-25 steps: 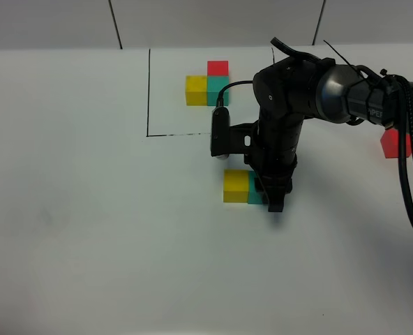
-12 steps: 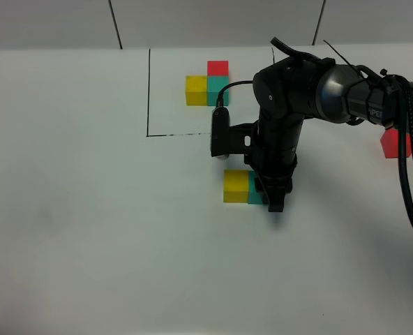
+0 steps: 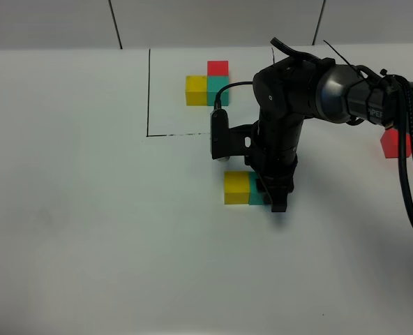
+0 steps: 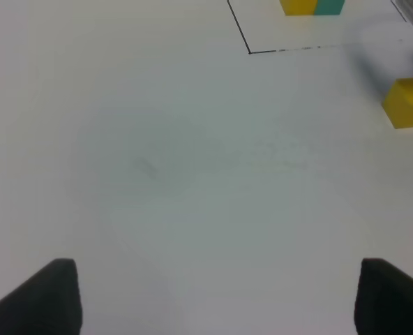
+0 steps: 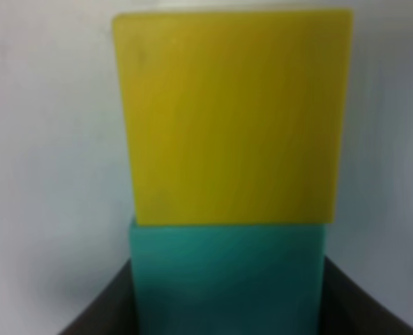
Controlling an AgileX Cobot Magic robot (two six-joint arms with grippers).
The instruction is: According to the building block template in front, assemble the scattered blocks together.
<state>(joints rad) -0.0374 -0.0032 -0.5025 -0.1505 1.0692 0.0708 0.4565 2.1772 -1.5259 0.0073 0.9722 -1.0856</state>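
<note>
Exterior high view of a white table [image 3: 88,244] with a black robot arm reaching down near its middle. The right pincer [image 3: 268,199] points down at the table and is closed around the teal cube [image 3: 254,197]; the right wrist view shows a dark finger against each side of that cube. The yellow cube [image 3: 236,188] sits just past the pincer's tips, touching the teal cube face to face, so the two make a short straight row. The red cube [image 3: 389,145] lies well apart from the pincer, out beside the arm's cables, which partly hide it. The template [image 3: 208,85], an L of yellow, teal and red cubes, lies beyond the pincer toward the far edge of the table, inside a thin black outline [image 3: 149,91]. The left pincer [image 4: 217,293] appears in the left wrist view with its two dark fingers spread wide and only bare table between them; the yellow cube and a corner of the outline lie far ahead of it, off to one side.
</note>
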